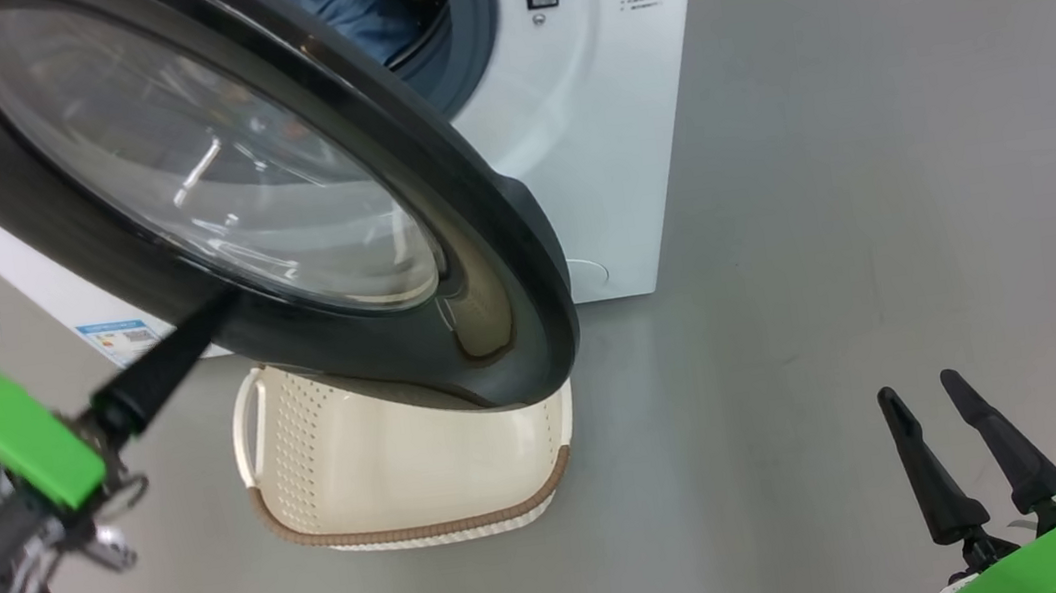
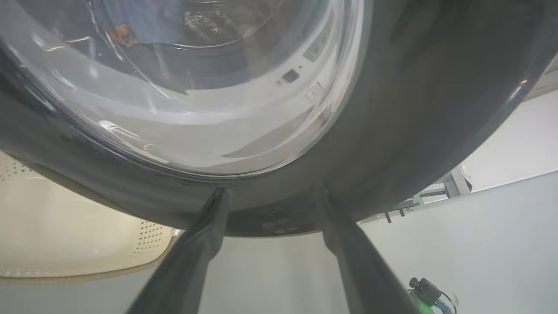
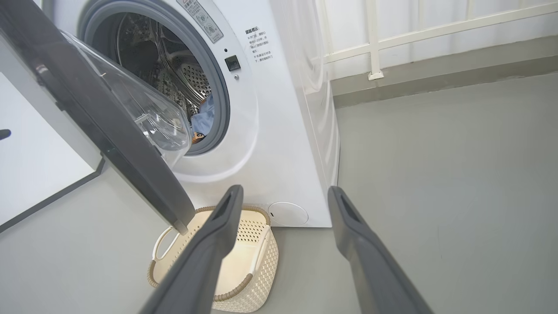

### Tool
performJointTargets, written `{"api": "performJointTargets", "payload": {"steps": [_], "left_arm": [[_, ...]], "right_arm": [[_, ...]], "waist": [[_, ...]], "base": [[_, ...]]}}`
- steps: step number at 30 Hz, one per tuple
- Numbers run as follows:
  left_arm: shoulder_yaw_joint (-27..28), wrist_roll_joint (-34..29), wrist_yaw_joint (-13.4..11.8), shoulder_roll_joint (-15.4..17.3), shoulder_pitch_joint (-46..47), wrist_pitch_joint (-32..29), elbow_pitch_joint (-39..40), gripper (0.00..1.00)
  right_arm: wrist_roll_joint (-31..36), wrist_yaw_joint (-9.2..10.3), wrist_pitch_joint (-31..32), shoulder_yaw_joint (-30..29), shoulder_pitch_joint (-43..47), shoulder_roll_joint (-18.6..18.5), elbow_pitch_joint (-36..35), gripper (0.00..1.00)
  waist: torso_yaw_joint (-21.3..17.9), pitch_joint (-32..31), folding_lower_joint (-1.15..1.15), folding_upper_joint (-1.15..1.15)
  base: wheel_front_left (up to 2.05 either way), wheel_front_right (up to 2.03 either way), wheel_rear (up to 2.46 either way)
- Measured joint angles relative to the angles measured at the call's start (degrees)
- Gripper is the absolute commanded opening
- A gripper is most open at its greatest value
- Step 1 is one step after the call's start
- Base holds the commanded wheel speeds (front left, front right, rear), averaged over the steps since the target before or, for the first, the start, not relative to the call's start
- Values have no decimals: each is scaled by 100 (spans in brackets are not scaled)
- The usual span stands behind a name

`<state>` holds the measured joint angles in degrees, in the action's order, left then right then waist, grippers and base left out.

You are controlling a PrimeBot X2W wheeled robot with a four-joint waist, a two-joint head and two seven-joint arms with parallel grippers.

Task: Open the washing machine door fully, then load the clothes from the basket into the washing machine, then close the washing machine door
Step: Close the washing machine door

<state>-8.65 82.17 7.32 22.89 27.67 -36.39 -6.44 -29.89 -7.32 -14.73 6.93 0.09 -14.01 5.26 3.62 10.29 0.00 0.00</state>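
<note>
I am driving a two-armed robot in front of a white washing machine [image 1: 608, 125] that stands on a grey floor [image 1: 828, 199]. The washing machine door [image 1: 222, 183], a black ring around a bulging glass window, hangs partway open and swings out over the basket [image 1: 385, 445].

The left claw [image 2: 271, 194] is spread wide and holds nothing. In the left wrist view both fingertips [image 2: 218, 198] appear to rest against the black rim on the door's outer face, just below the glass. I judge it is placed there to push the door towards the opening, since flat contact on the outside is enough for that and no grasp is needed.

The clothes [image 3: 205, 117] show as light-blue fabric inside the drum, behind the grey seal, with an orange print near the lower lip. The basket sits on the floor just in front of the machine, under the door's lower edge, and what I can see of its inside looks bare. Loading seems done, and closing is the step in hand.

The right claw [image 1: 919, 386] hangs low over open floor, well apart from the machine. Its fingers are parted and hold nothing, probably kept clear of the door's swing. I would check that no fabric lies across the seal.
</note>
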Motion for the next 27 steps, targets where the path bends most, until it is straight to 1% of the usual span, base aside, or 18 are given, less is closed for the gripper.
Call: {"api": "performJointTargets", "payload": {"steps": [8,14,18,21,25,27], "left_arm": [[-193,-48,0,238,-757,918,-12,100],[-406,-180,0,390,-1274,1767,-2,100],[-633,-259,0,517,-1609,2414,0,100],[-912,-371,0,634,-1778,2896,0,100],[-1267,-389,0,703,-1942,3509,-19,100],[-1461,-514,0,784,-1976,3822,-73,100]], "right_arm": [[0,0,0,-35,16,-78,-10,100],[0,0,0,-85,23,-101,-7,100],[0,0,0,-131,48,-133,-4,100],[-1,0,0,-152,140,-162,5,100],[-1,0,0,-199,143,-189,10,100],[-1,0,0,-215,148,-194,8,100]], "waist": [[99,-61,0,0],[59,-60,0,0],[-21,-69,0,0],[-101,-87,0,0],[-208,-112,0,0],[-267,-124,0,0]], "base": [[0,0,0],[0,0,0],[0,0,0],[0,0,0],[0,0,0],[0,0,0]]}}
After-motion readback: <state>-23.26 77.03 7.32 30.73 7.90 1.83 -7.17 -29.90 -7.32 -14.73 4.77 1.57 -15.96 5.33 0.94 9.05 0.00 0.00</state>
